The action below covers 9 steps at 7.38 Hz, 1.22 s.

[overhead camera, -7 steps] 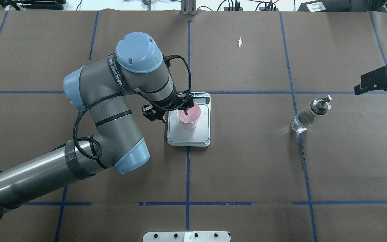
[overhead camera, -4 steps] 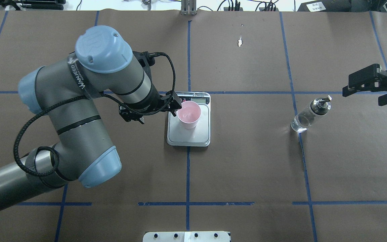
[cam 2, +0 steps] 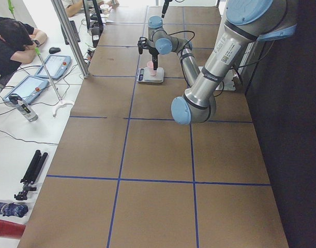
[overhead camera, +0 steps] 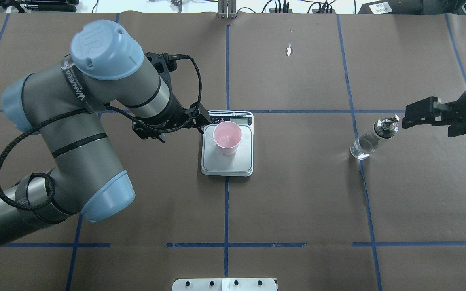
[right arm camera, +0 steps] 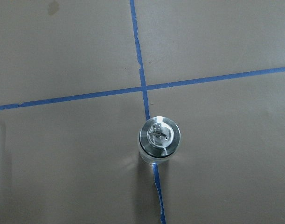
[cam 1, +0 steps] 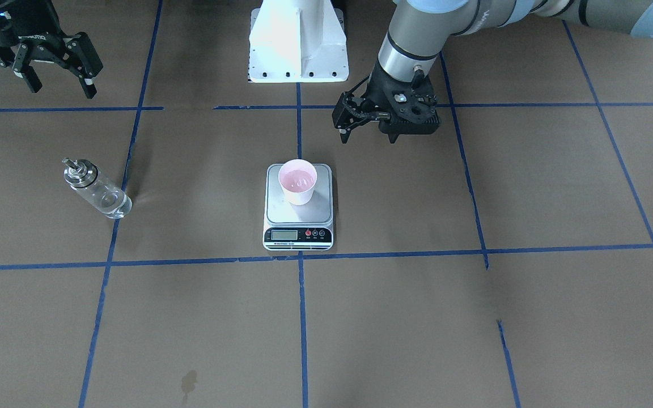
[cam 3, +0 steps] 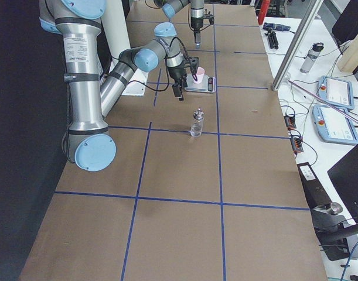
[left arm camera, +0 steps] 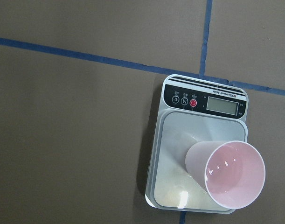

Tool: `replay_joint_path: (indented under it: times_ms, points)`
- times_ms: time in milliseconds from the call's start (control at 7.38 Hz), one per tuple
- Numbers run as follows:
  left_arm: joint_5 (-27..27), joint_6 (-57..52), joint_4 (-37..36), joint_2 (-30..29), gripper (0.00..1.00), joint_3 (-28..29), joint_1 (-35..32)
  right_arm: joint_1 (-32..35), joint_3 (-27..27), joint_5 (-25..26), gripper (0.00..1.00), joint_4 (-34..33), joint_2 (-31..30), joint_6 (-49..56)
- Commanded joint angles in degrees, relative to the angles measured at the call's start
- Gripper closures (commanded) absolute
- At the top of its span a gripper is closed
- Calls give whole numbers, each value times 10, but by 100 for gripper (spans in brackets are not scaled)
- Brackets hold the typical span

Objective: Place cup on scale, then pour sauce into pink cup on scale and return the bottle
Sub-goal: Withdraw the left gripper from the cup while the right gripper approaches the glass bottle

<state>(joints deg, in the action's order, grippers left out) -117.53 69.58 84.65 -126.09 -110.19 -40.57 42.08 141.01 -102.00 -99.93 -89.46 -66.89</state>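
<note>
The pale pink cup (overhead camera: 227, 139) stands upright on the silver scale (overhead camera: 245, 161), and nothing holds it. In the left wrist view the cup (left arm camera: 226, 172) looks empty on the scale (left arm camera: 175, 163). My left gripper (cam 1: 367, 131) hangs open, a short way off the scale to its left. The clear glass bottle (overhead camera: 372, 139) with its silver cap stands on the table far to the right, with clear sauce (overhead camera: 362, 147) in its lower part. My right gripper (cam 1: 60, 85) is open, above and just beyond the bottle (right arm camera: 159, 140), which sits centred in the right wrist view.
Blue tape lines cross the brown table cover. The robot's white base plate (cam 1: 298, 45) sits at the table's near edge. A small dark stain (cam 1: 187, 382) marks the far side. A person (cam 2: 8, 36) leans on a side table with tablets.
My left gripper let go of the cup's rim and drew back to the left, leaving the cup on the scale. My right gripper moved in toward the bottle.
</note>
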Motion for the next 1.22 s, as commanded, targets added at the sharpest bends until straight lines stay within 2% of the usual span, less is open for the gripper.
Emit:
replay_joint_path:
  times_ms: [0,135,406,542,677,948,1083]
  points:
    - [-2,-64,0,29,0,-28,-40,-55,-3,78,0,247,-180,-18]
    - [-2,-93,1,44,0,-34,-47,-58,-23,92,0,328,-213,-18]
    - [-5,-175,2,86,0,-51,-79,-111,-40,177,0,350,-214,-19]
    - [-6,-210,2,108,0,-56,-91,-141,-68,225,0,394,-215,-31]
    - [-5,-224,3,113,0,-56,-97,-159,-106,247,0,443,-215,-50]
    - [-4,-225,3,114,0,-56,-101,-238,-202,386,0,566,-220,-53]
    - [-3,-231,7,126,0,-56,-101,-254,-217,412,0,590,-220,-52]
